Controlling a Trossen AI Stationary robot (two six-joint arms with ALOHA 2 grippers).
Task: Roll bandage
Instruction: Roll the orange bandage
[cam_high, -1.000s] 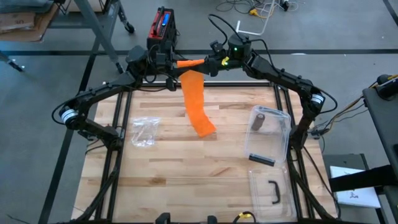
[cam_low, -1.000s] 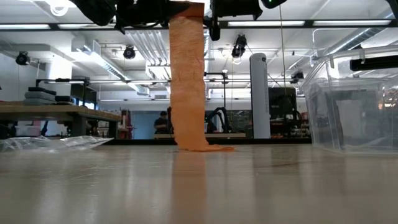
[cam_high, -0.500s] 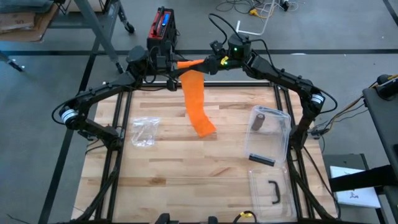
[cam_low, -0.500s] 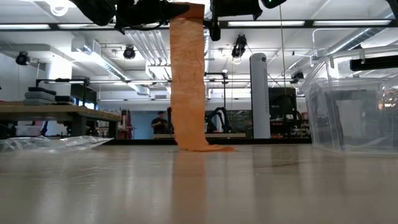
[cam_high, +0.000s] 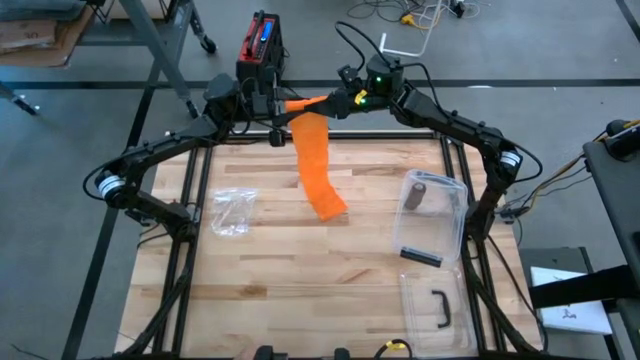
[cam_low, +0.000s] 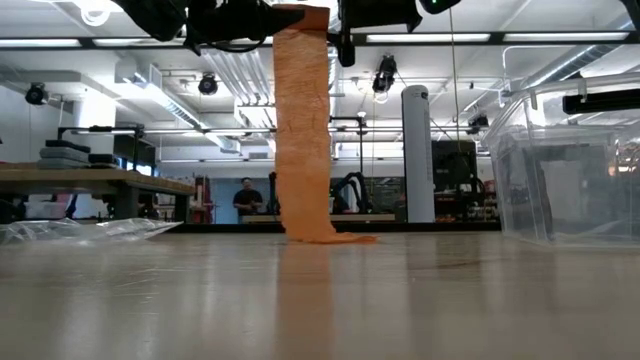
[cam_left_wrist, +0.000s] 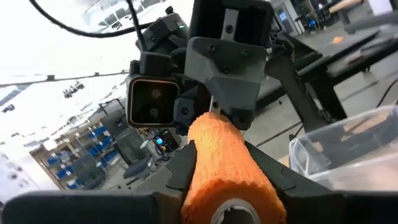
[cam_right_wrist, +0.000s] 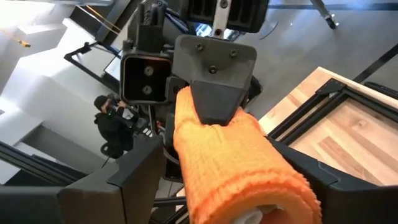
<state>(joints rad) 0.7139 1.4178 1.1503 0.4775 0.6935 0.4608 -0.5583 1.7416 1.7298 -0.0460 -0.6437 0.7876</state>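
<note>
Since the earlier frames almost nothing on the table has shifted; only the person (cam_low: 245, 196) in the room beyond the table is seen further towards 9 o'clock, and both grippers stay raised at the far edge.

The left gripper (cam_high: 277, 104) is closed partway on one end of the orange woven bandage roll (cam_high: 303, 101), whose hollow core faces the left wrist camera between the dark fingers (cam_left_wrist: 186, 163). The right gripper (cam_high: 335, 101) is set more widely, its fingers (cam_right_wrist: 134, 163) lying along both sides of the same roll at its other end. The two grippers face each other, with the roll held level between them above the 12 o'clock edge of the light wooden slatted table (cam_high: 300, 280).

From the roll, the unrolled orange bandage strip (cam_high: 314, 160) hangs straight down, and its free end (cam_low: 330, 238) lies flat on the table near the centre.

Towards 9 o'clock from the strip a crumpled clear plastic bag (cam_high: 232, 212) is lying. Towards 3 o'clock a clear plastic box (cam_high: 432, 218) is standing, with a brown cylinder (cam_high: 417, 194) inside it. A clear lid with a black handle (cam_high: 437, 306) is lying at 5 o'clock, just beside the box.
</note>
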